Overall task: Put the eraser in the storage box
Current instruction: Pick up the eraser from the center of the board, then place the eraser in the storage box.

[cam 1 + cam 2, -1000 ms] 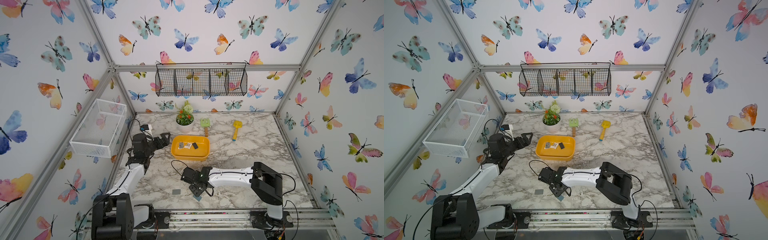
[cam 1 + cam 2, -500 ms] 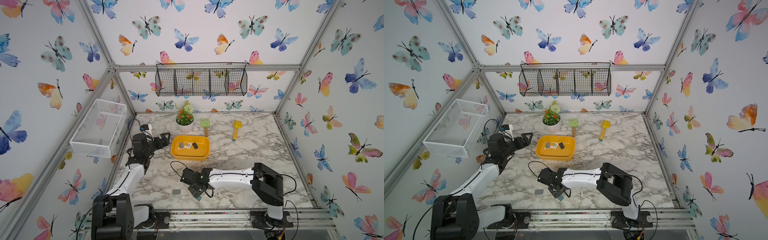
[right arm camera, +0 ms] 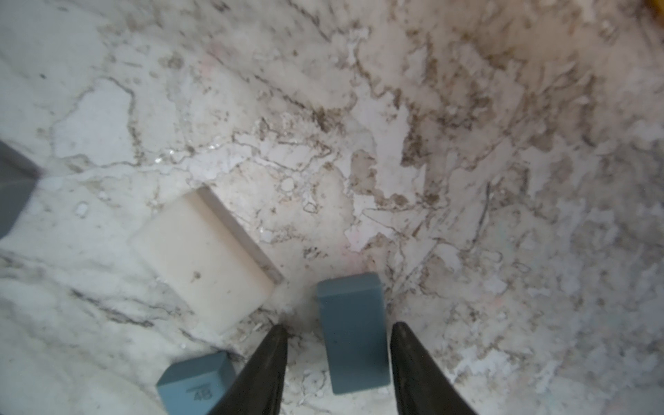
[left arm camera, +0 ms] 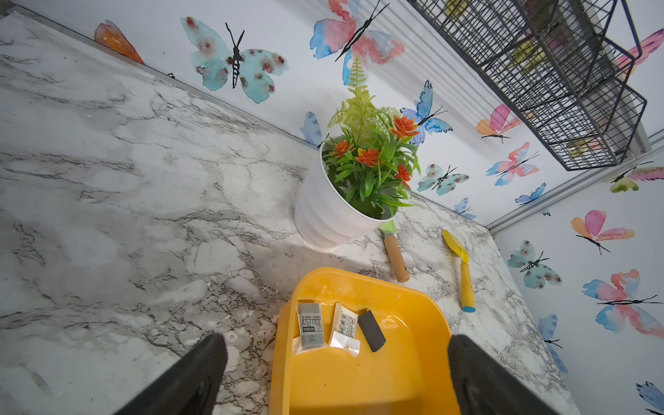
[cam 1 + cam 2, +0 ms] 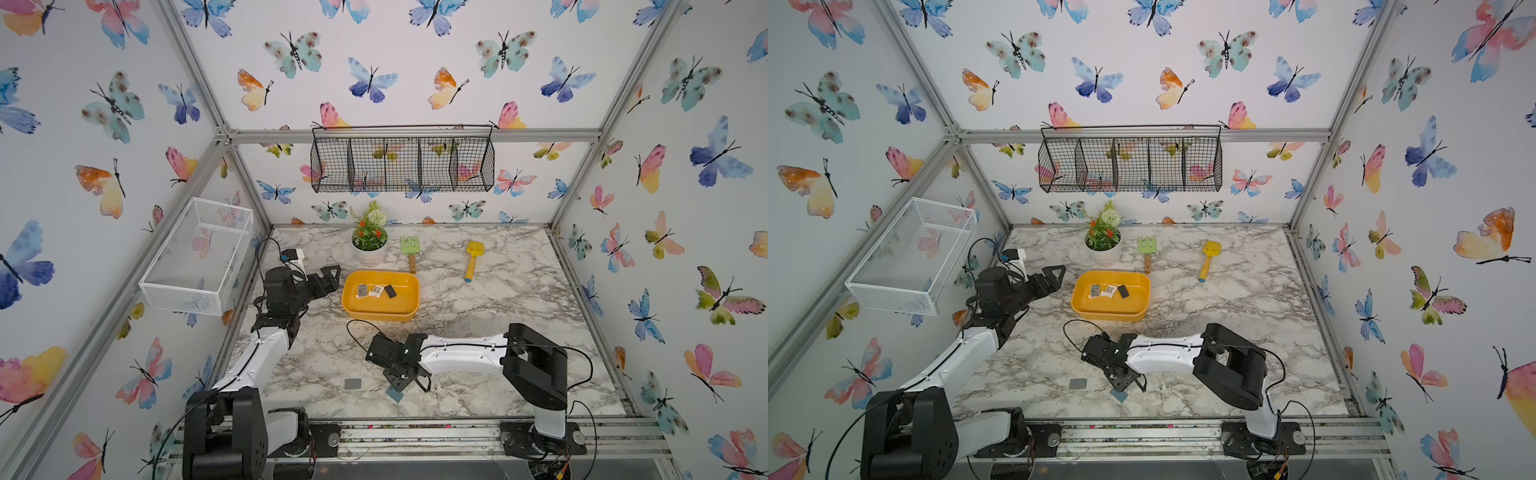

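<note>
The eraser, a blue-grey block, lies flat on the bench between the fingers of the right claw. Its long axis runs along the fingers, one short end pointing out past their tips. The jaws stand apart and straddle it without clamping: a clear gap on one side, the other finger just beside it or touching, I cannot tell which. Just beside it lie a white eraser, askew to it, and a second blue eraser stamped 48. In both top views this spot is near the bench's front edge, about midway along; a grey eraser lies near, toward the left edge. The box stands well apart, toward the bench's middle, holding three more erasers. The left claw hangs wide open just beside the box's left end. Against the top views of a second and half a second ago, only the right claw has visibly moved, slightly to the right, still low: left claw in the same hover, box and contents as they were.
</note>
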Robot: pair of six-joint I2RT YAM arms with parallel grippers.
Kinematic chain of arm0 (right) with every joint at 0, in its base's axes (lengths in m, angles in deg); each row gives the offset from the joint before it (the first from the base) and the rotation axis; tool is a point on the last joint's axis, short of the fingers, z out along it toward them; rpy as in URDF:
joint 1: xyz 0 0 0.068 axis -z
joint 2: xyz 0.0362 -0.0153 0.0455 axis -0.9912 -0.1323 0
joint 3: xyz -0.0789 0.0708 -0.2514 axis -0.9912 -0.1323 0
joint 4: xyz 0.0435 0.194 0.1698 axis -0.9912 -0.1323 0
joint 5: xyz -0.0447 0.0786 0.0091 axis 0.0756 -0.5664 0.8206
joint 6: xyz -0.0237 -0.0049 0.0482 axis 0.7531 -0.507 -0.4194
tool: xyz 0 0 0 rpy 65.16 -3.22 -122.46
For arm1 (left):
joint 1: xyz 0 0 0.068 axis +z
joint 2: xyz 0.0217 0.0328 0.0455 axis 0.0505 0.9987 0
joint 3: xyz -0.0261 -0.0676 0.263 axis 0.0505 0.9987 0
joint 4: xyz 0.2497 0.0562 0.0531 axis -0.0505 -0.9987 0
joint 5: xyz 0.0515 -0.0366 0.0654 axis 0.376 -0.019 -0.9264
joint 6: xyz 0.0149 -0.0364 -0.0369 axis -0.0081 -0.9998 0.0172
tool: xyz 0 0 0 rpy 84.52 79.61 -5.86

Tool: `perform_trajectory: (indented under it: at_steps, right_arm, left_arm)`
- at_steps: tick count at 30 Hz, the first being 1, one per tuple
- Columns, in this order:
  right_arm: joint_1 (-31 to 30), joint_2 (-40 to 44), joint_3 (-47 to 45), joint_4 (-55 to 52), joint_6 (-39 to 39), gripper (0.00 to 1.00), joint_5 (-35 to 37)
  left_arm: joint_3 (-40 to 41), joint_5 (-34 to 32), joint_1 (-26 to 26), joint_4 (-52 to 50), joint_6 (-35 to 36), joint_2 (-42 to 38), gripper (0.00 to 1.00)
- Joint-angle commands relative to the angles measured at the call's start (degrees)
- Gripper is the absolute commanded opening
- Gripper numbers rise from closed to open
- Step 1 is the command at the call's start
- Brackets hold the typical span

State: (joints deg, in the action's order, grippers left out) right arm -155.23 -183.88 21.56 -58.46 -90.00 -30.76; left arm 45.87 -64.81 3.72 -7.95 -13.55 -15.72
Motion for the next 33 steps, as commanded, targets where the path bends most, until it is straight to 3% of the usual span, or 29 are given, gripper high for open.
perform_trajectory:
  at_steps: [1,8,11,16,22,33]
  right_arm:
    - [0.06,-4.34,-1.82,-5.17,0.21,0.44,1.47]
    - [0.06,-4.08,-2.48,-5.37,0.47,0.22,2.56]
    - [0.06,-1.93,-1.94,-5.84,0.25,0.19,4.87]
    - [3.25,3.67,2.90,-8.45,1.56,0.18,5.46]
    - [12.42,6.65,10.50,-8.54,7.86,0.18,4.40]
    - [24.06,-7.60,35.50,-9.68,17.70,0.18,-1.70]
  left_arm:
    - [-0.72,-0.50,0.43,-0.73,1.04,-1.29,0.98]
    - [-0.81,-0.42,0.45,-0.67,1.02,-1.29,0.98]
    - [-0.90,-0.43,0.50,-0.65,1.04,-1.22,0.98]
    - [-1.11,-0.07,0.43,-0.39,0.95,-0.97,0.98]
    - [-2.60,0.45,0.55,-0.05,0.60,-0.30,0.98]
    - [-6.47,1.98,0.68,1.19,-0.28,2.50,0.98]
